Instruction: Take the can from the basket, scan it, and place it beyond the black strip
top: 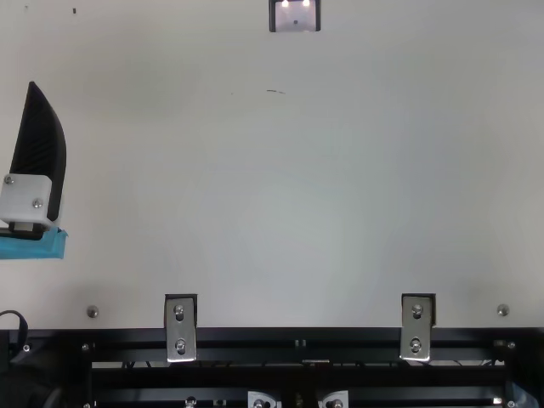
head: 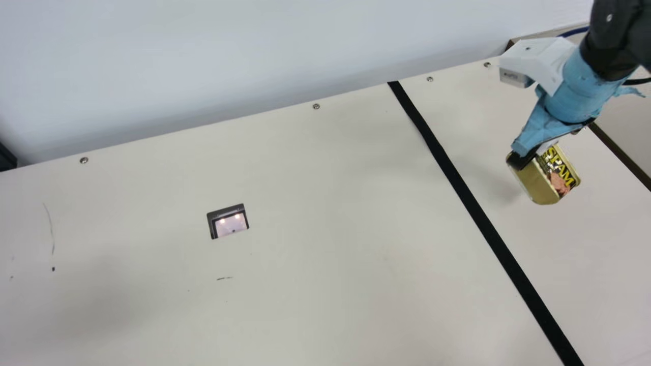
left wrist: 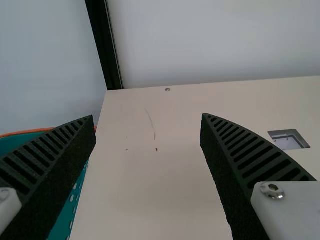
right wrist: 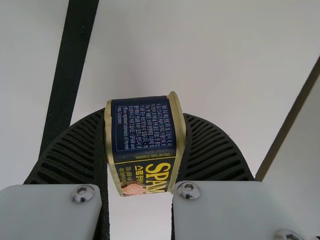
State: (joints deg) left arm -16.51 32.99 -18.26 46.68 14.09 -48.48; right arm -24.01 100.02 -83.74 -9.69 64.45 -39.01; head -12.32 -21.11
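Right gripper (head: 525, 158): clamped on the can (head: 535, 184), a ribbed black finger pressed to either side of it.
Can: between the right gripper's fingertips, jutting a little past them, tilted, held above the table (head: 305, 193).
Black strip (head: 472, 203): to one side of the right gripper, running slantwise; the can hangs over the far side of it from the scanner window (head: 231, 225).
Left gripper (top: 38, 153): fingers spread wide with nothing between them, over the table.
Basket (left wrist: 70, 207): just beside one finger of the left gripper, teal, perforated, with an orange rim.
Can's look: a squat block with rounded corners, gold metal rims, a dark label with pale print, bold yellow lettering and a meat picture.
Table surface: smooth, cream, with a few dark scuffs.
Right arm (head: 613, 38): slanting down toward the table from above the gripper, its wrist wrapped in crinkled light blue material beside a white bracket.
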